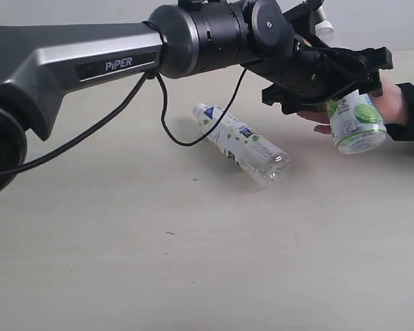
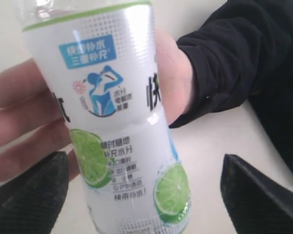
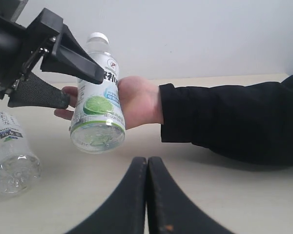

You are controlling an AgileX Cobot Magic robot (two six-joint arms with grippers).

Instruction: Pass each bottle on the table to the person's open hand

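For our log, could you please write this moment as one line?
left claw open; lime bottle in hand; right claw shut; second bottle on table

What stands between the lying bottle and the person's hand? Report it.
Nothing on the table between lying bottle and hand, but that hand holds a lime-labelled bottle, the open left end effector straddling it.

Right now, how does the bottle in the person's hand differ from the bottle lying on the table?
The held bottle is tilted in the hand, off the table; the lying bottle rests on its side on the table. The held bottle's label shows large lime slices; the lying bottle's label shows small green specks and blue patches. Both are clear plastic with white caps.
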